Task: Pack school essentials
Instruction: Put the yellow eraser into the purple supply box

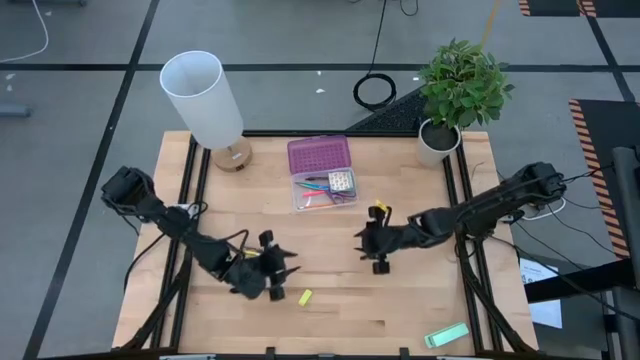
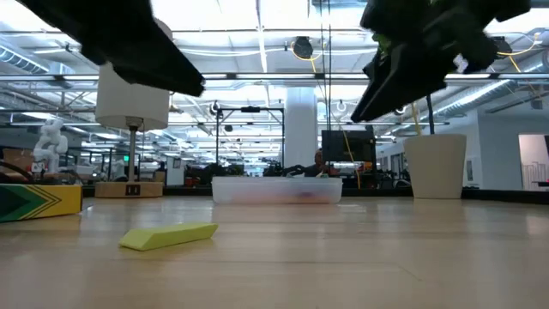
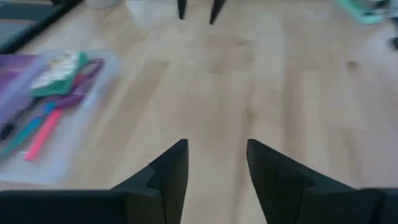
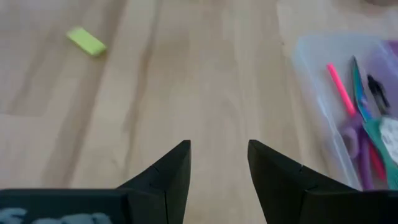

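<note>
Leftover yellow block [image 1: 305,297] sits on bare tabletop [image 1: 400,300], long axis roughly 1-to-7 o'clock I think. Left gripper [image 1: 285,268] hovers just at its 11 o'clock, jaws spread, empty, clearly the nearer one. Right gripper [image 1: 362,243], also spread and empty, hangs farther off toward 1 o'clock, below the clear case [image 1: 325,190] holding pencils and scissors.
</note>
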`<act>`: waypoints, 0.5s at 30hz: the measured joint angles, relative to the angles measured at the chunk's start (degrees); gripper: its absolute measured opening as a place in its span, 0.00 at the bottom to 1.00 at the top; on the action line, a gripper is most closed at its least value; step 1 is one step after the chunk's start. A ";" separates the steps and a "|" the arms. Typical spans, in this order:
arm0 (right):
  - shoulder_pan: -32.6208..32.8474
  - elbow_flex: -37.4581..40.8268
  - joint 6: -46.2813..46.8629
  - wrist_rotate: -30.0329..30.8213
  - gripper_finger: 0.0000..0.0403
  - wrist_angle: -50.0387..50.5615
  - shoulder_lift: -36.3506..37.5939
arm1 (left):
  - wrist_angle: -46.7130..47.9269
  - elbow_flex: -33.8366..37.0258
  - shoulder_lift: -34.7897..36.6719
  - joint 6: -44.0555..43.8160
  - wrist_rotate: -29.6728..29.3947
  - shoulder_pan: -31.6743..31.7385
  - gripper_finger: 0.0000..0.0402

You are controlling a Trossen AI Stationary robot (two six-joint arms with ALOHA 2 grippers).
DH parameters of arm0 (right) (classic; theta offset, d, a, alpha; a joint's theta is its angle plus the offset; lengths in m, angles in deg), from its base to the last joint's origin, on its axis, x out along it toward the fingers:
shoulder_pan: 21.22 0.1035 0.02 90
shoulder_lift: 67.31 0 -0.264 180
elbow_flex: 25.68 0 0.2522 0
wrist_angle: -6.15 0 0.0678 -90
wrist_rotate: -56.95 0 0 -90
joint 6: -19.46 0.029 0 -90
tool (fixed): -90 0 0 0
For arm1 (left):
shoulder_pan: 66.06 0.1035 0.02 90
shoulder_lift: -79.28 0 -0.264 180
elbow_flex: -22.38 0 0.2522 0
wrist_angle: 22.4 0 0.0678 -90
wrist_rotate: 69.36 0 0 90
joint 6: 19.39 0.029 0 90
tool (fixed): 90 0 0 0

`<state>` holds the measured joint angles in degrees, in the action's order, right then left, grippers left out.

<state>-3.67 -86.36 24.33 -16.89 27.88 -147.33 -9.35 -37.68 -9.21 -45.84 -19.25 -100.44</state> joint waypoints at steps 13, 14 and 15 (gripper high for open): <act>4.80 -0.42 -2.65 -10.34 0.40 -29.15 -7.57 | -0.51 0.00 0.00 -4.26 -8.49 -11.59 0.29; 4.76 -0.98 -2.47 -10.90 0.41 -30.64 -8.99 | -0.36 0.00 0.00 -4.60 -8.60 -11.67 0.29; 4.76 -1.99 -2.36 -11.74 0.42 -31.07 -10.60 | -0.09 0.00 0.00 -5.24 -8.63 -11.66 0.29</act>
<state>1.09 -88.35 21.97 -28.63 -3.19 -157.93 -9.44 -37.68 -9.21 -51.08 -27.88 -112.10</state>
